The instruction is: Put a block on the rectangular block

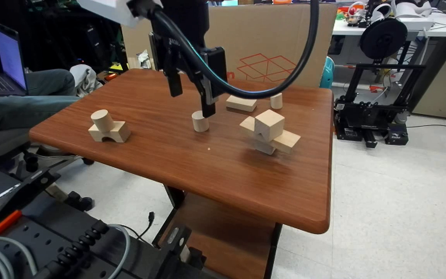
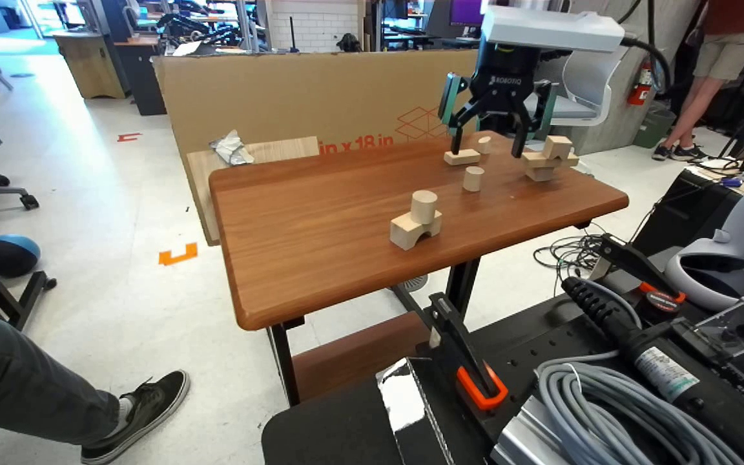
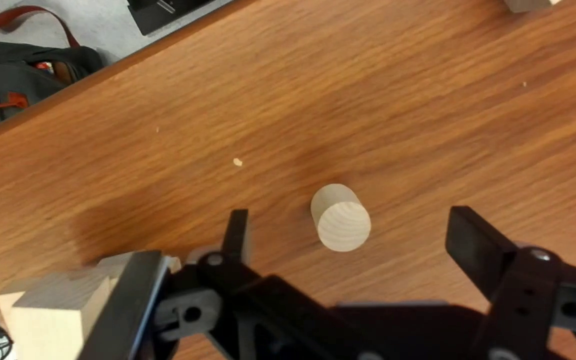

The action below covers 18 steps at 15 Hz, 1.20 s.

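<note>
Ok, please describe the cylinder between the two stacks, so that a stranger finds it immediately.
On the brown table, look between the two-block stack and the crossed stack. A pale cylinder stands there. Unlike the stacked cylinder, or the round piece beside the plank, it stands alone.

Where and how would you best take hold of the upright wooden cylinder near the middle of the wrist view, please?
I'd grip the wooden cylinder by its curved side, around mid-height, bringing the pincer straight down from above. It stands upright on the table, flat end up, and in the wrist view appears between the open jaws, which should close across its round body.
</note>
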Available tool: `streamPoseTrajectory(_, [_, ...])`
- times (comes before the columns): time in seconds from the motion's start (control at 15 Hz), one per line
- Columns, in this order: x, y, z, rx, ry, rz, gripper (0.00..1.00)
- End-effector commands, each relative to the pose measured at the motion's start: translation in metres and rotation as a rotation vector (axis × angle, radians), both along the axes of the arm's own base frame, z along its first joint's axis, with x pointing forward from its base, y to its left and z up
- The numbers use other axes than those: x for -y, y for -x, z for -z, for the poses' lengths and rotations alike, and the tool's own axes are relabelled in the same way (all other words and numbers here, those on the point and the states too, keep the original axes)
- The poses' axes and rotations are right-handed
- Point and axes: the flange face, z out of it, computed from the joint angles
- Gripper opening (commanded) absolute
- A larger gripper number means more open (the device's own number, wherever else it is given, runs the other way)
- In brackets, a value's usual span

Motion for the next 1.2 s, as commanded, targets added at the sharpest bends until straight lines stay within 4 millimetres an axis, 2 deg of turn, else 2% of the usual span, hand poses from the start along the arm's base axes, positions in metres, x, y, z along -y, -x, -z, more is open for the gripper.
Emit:
streamPoseTrajectory(0.0, [-0.009, -0.018, 0.013, -0.006, 0.049, -0.034, 1.00])
streamPoseTrajectory(0.13, [-0.011, -0.024, 0.019, -0.010, 0.063, -0.047, 1.00])
streamPoseTrajectory(0.2, [-0.011, -0.026, 0.021, -0.011, 0.069, -0.051, 0.94])
streamPoseTrajectory(0.27, [-0.011, -0.029, 0.023, -0.015, 0.072, -0.057, 0.74])
streamPoseTrajectory(0.4, [-0.011, -0.032, 0.028, -0.024, 0.073, -0.061, 0.69])
streamPoseTrajectory(0.8, [-0.011, -0.039, 0.032, -0.019, 0.096, -0.055, 0.23])
streamPoseTrajectory(0.93, [-0.018, -0.038, 0.019, 0.021, 0.099, -0.027, 0.08])
streamPoseTrajectory(1.13, [-0.032, -0.029, -0.015, 0.097, 0.080, 0.036, 0.08])
